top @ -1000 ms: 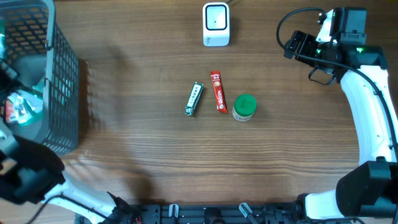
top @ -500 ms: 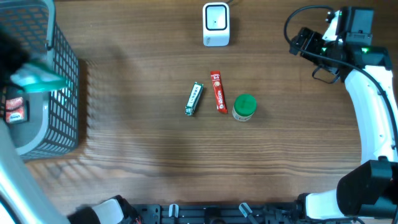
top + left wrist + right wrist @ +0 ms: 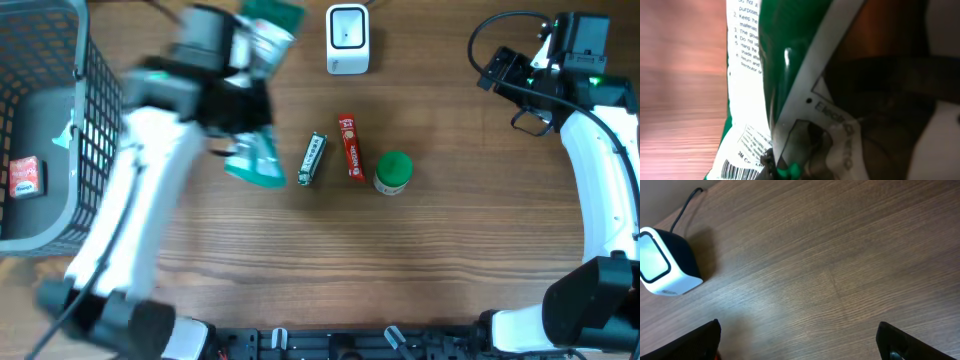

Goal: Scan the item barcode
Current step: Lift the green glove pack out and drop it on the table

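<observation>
Left wrist view: a green-and-white plastic packet [image 3: 790, 75] fills the lens, pinched by the clenched left gripper [image 3: 238, 100]. It looks light, floppy and slick, so an edge grip suits it best. The print reads "3M Co" beside a barcode [image 3: 738, 169]. The packet hangs above the table [image 3: 450, 260], near the scanner [image 3: 347, 38]. Farther off, the right gripper [image 3: 797, 345] gapes empty.

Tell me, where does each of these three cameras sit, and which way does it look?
Overhead: above the table, facing straight down; left arm, right arm, the plastic basket and barcode scanner show.
Left wrist: on the left gripper, close against the green packet it holds; fingers unclear.
Right wrist: on the right gripper, looking across the table at the scanner; both open fingertips show.
Shared: overhead and right wrist both see the scanner.
</observation>
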### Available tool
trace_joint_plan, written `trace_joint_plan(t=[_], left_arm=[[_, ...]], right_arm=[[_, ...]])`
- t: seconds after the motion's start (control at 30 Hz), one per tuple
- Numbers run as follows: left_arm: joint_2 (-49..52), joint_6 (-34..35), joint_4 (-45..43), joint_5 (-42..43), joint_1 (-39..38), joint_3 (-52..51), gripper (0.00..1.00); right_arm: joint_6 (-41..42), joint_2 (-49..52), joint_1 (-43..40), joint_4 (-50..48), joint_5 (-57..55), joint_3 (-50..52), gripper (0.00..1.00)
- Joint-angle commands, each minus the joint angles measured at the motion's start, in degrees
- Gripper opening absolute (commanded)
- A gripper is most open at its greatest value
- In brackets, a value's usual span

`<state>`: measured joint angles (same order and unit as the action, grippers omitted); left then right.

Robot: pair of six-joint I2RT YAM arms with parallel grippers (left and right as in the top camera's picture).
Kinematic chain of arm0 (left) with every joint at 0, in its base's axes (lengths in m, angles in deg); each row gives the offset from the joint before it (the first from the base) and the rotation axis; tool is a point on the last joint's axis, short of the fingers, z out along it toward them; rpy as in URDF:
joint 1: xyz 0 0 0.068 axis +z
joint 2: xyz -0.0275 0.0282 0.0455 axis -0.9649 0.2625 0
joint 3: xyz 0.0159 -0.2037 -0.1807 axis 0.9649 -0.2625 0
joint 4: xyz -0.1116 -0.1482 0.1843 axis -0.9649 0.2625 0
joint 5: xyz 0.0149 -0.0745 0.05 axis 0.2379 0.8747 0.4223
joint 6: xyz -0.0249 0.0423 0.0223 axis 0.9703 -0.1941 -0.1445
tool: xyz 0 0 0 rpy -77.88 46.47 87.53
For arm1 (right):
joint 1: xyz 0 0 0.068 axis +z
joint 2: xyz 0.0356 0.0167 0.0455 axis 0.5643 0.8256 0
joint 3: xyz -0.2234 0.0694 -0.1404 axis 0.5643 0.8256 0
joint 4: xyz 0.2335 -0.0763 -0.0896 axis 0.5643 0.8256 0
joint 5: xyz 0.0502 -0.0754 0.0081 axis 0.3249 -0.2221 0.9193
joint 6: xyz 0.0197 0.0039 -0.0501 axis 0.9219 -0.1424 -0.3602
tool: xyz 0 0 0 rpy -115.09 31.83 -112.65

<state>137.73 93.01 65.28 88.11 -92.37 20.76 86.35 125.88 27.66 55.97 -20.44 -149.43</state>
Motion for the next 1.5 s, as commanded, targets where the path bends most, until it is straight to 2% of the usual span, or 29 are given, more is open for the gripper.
trace_joint_plan(t=[0.0, 0.2, 0.23, 0.27, 0.33, 0.43, 0.63, 0.7, 0.8, 0.93, 1.1, 1.23, 1.3, 1.33, 1.47], left_arm=[[5.68, 4.17, -6.38, -1.73, -6.84, -7.89, 0.04], [15.85, 5.38, -12.11, -1.81, -14.27, -11.69, 0.04], [16.83, 5.35, -12.72, -1.81, -15.15, -11.69, 0.15], [17.35, 5.35, -13.25, -1.79, -15.76, -11.69, 0.36], [17.14, 5.35, -13.84, -1.09, -16.33, -11.37, 0.67], [15.37, 5.09, -11.23, -1.14, -15.58, -7.61, 1.0], [10.51, 1.84, -0.37, -1.22, -11.45, 7.96, 1.0], [9.09, 0.15, 4.26, -5.07, -8.52, 15.87, 1.0], [7.69, 0.26, 9.6, -14.71, -1.6, 26.77, 1.0], [6.54, 0.61, 10.84, -17.62, 11.47, 35.41, 1.0], [6.51, 0.85, 12.02, -14.8, 31.17, 36.28, 1.0], [8.52, 1.2, 14.34, -10.6, 43.17, 36.13, 1.0], [9.9, 4.55, 15.28, -8.94, 46.88, 36.11, 1.0], [12.66, 9.03, 17.33, -8.79, 51.01, 36.11, 1.0], [17.55, 9.01, 18.56, -8.85, 52.52, 36.11, 1.0]], right_arm=[[0.44, 0.55, -0.13, 0.0, -1.36, -0.13, 1.0], [0.42, 0.55, -0.13, 0.0, -1.36, -0.13, 1.0], [0.42, 0.55, -0.13, 0.0, -1.36, -0.13, 1.0], [0.42, 0.55, -0.13, 0.0, -1.36, -0.13, 1.0], [0.42, 0.55, -0.13, 0.0, -1.36, -0.13, 1.0], [0.42, 0.55, -0.13, 0.0, -1.36, -0.13, 1.0], [0.42, 0.55, -0.13, 0.0, -1.36, -0.13, 1.0], [0.42, 0.55, -0.13, 0.0, -1.36, -0.13, 1.0], [0.44, 0.55, -0.13, 0.0, -1.36, -0.13, 1.0], [0.42, 0.55, -0.13, 0.0, -1.36, -0.13, 1.0], [0.44, 0.55, -0.13, 0.0, -1.36, -0.13, 1.0], [0.42, 0.55, -0.13, 0.0, -1.36, -0.13, 1.0], [0.44, 0.55, -0.13, 0.0, -1.36, -0.13, 1.0], [0.42, 0.55, -0.13, 0.0, -1.36, -0.13, 1.0], [0.44, 0.55, -0.13, 0.0, -1.36, -0.13, 1.0]])
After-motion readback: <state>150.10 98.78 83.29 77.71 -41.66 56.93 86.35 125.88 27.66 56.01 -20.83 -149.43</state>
